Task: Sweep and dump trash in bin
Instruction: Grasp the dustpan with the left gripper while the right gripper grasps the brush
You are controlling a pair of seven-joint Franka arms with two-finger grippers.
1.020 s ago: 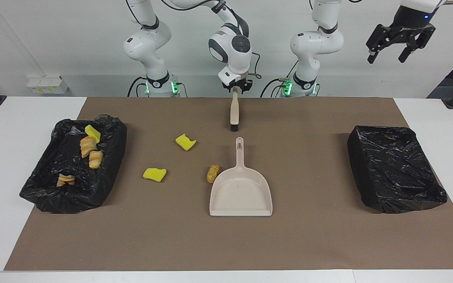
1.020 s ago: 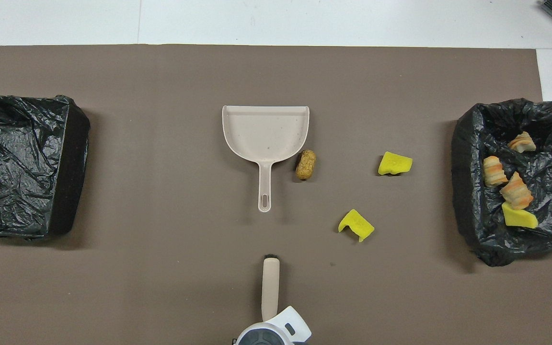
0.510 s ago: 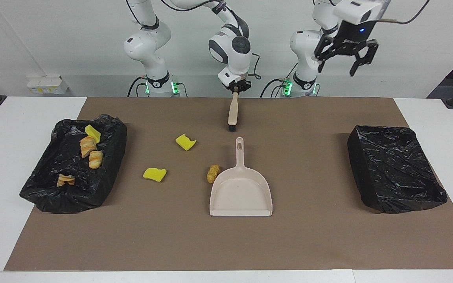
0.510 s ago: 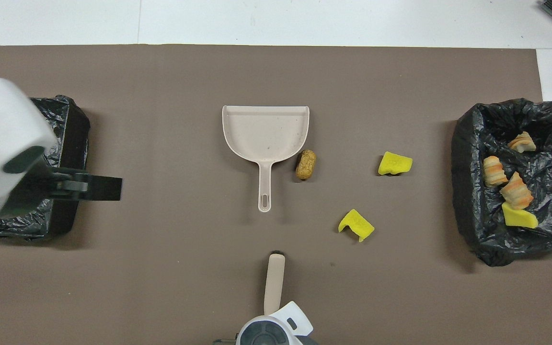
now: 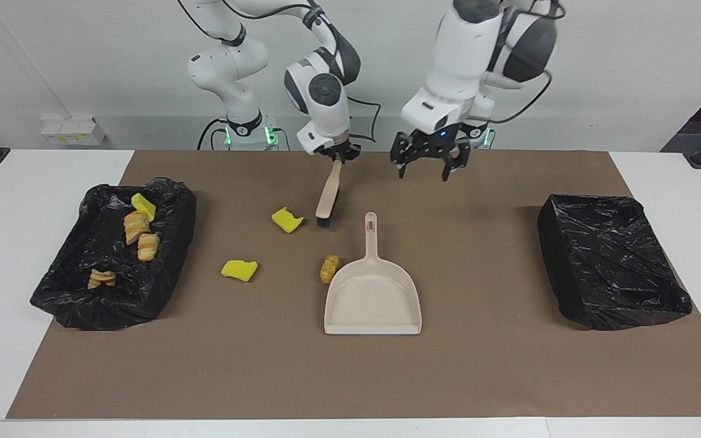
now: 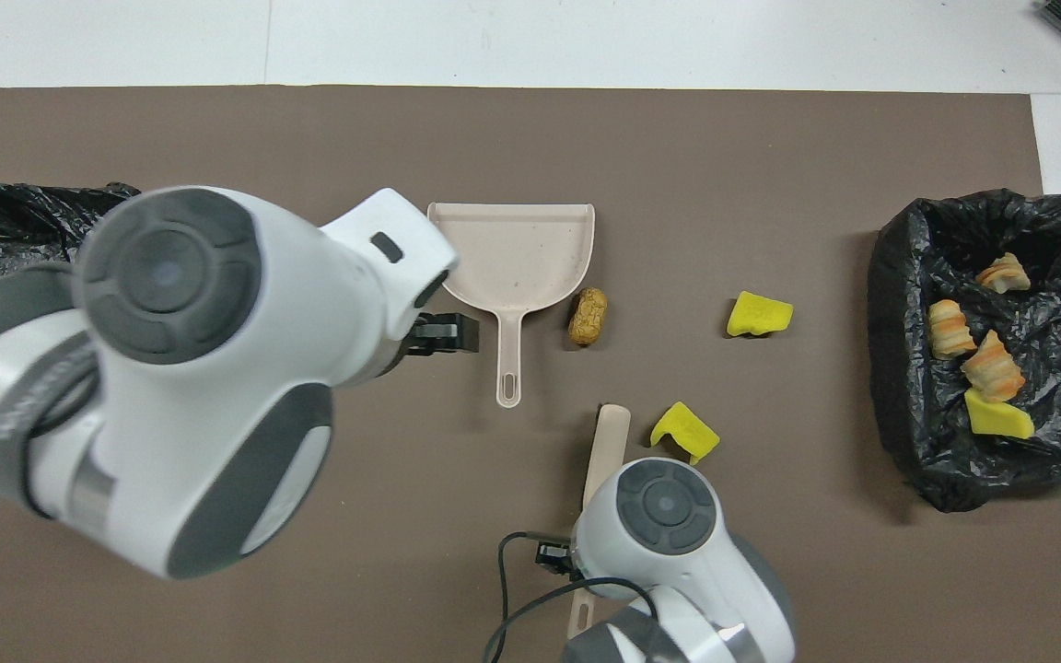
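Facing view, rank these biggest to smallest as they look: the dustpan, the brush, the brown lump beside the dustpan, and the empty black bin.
1. Empty black bin
2. Dustpan
3. Brush, held tilted by the right gripper
4. Brown lump, touching or nearly touching the dustpan's rim

No readable text, labels, brand marks or numbers anywhere in either view.
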